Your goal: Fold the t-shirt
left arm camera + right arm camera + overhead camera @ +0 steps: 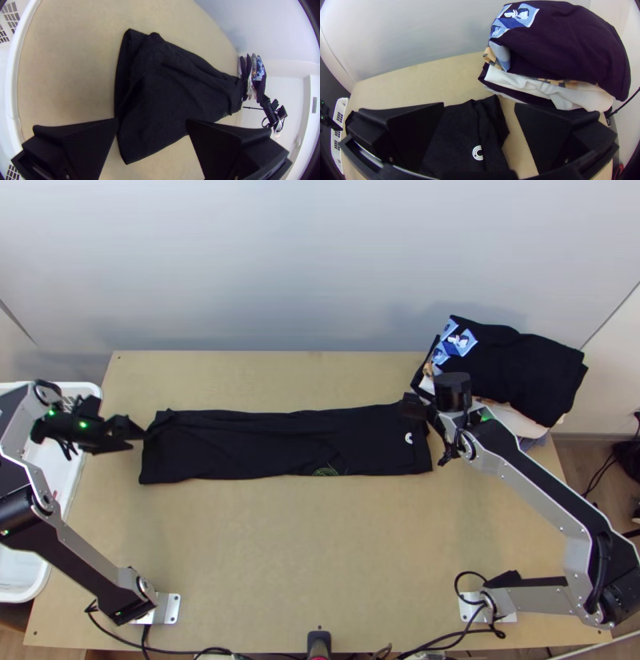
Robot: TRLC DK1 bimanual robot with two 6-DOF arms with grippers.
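One black t-shirt lies on the surface, folded into a long, narrow strip running from side to side. Shallow creases run along its length, and the far corner at the strip's left end is slightly raised. One white round mark is noted near the right end, and one green line print at the near edge. The number of cloth layers cannot be told.

Hands, two: the left hand is released, fingers apart, at the strip's left end; the right hand is likewise released, fingers apart, at its right end. Neither grasps cloth.

Stacks of garments, one: the stack is at the far right, a dark printed piece on top; its pieces cannot be counted reliably. Baskets, one: white basket, at the left.
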